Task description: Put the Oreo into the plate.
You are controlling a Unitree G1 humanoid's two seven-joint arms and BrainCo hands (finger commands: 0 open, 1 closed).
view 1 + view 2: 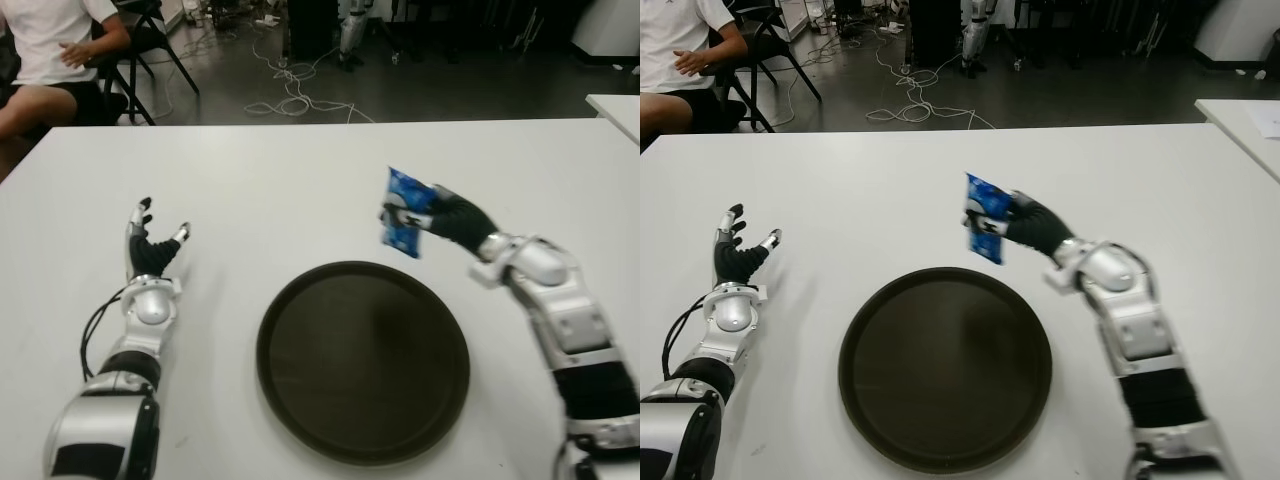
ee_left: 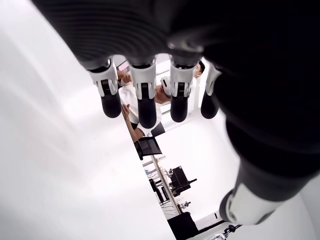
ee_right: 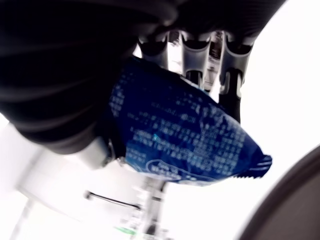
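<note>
A blue foil Oreo packet (image 1: 404, 226) is held in the air by the right hand (image 1: 448, 221), whose black fingers (image 3: 234, 82) are closed around it with the thumb pressed against the packet's near face. In the eye views the packet is seen above the white table (image 1: 300, 180), just off the plate's far-right rim at about one o'clock from the plate's centre, with its lower edge clear of the rim. In the right wrist view a curved dark arc of that rim is visible below the packet's crimped end.

The round, dark brown plate (image 1: 300, 400) with its raised lip lies flat on the table at the near middle, and nothing is seen inside it. Bare white tabletop is left all around it: a wide band toward twelve o'clock up to the table's far edge, and a strip at nine o'clock between the plate and the left arm.

The left hand (image 1: 150, 245) is shown at about ten o'clock from the plate, well apart from it, fingers (image 2: 145, 100) spread and straight with nothing in them.

Beyond the table's far edge, a seated person in a white shirt (image 1: 45, 40), a black chair (image 1: 150, 30) and loose white cables (image 1: 290, 95) on the grey floor are visible.
</note>
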